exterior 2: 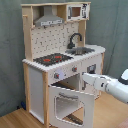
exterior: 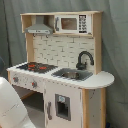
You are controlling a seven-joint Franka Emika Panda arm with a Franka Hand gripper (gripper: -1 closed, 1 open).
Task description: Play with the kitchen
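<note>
The kitchen (exterior: pixel 65 75) of light wood and white panels shows in both exterior views. It has a black stovetop (exterior 2: pixel 52 59) with red burners, a black faucet (exterior 2: pixel 75 39), a grey hood (exterior 2: pixel 48 21) and knobs (exterior 2: pixel 56 75) under the stove. The oven door (exterior 2: pixel 72 104) hangs open, swung outward. My white arm (exterior 2: pixel 110 85) reaches in from the second exterior view's right. The gripper (exterior 2: pixel 85 77) sits to the right of the oven opening, in front of the white lower door. A white arm link (exterior: pixel 10 105) fills the first exterior view's lower left.
A steel sink (exterior: pixel 72 74) lies beside the stove, and a toy microwave (exterior: pixel 70 23) sits on the top shelf. A white lower door with a dark dispenser panel (exterior: pixel 62 107) faces the first exterior view. Grey curtain (exterior 2: pixel 10 50) behind, wooden floor (exterior 2: pixel 15 120) below.
</note>
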